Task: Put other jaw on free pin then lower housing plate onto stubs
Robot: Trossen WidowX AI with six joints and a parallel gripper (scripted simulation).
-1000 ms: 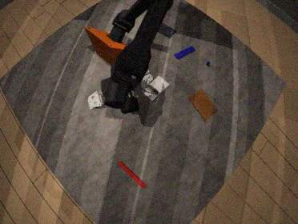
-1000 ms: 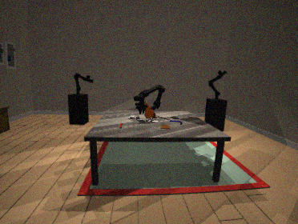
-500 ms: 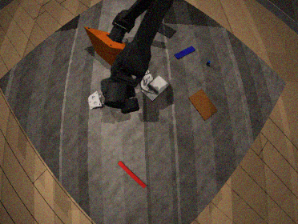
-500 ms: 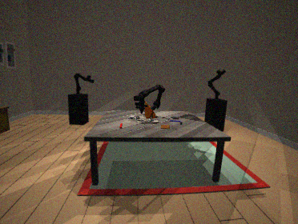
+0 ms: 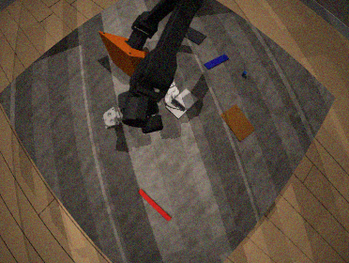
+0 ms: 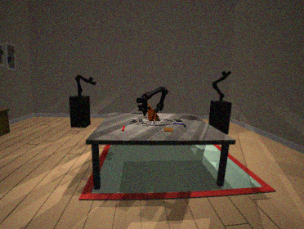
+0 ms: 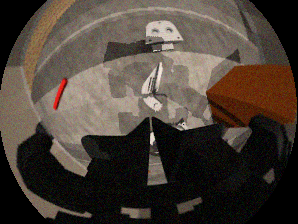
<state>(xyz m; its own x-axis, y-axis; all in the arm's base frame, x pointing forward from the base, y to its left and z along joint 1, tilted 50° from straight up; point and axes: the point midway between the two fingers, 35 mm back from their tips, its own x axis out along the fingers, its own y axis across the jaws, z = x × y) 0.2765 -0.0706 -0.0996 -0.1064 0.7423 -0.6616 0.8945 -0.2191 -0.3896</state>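
My gripper (image 7: 150,120) (image 6: 144,116) is shut, its fingertips touching in the wrist view, with nothing visible held at the tips. A slim white jaw (image 7: 154,86) lies just ahead of the tips; the arm hides it in the top view. The white base assembly (image 5: 178,111) stands to the right of the gripper in the top view; the fingers hide most of it in the wrist view. Its pins, stubs and gear teeth cannot be made out. The white housing plate (image 5: 112,117) (image 7: 164,33) lies apart on the table, beyond the slim jaw in the wrist view.
A large orange wedge (image 5: 121,55) (image 7: 252,90) stands close beside the arm. A red bar (image 5: 155,205) (image 7: 60,94), an orange-brown block (image 5: 237,123), a blue bar (image 5: 216,62) and a tiny blue piece (image 5: 244,74) lie around on the table.
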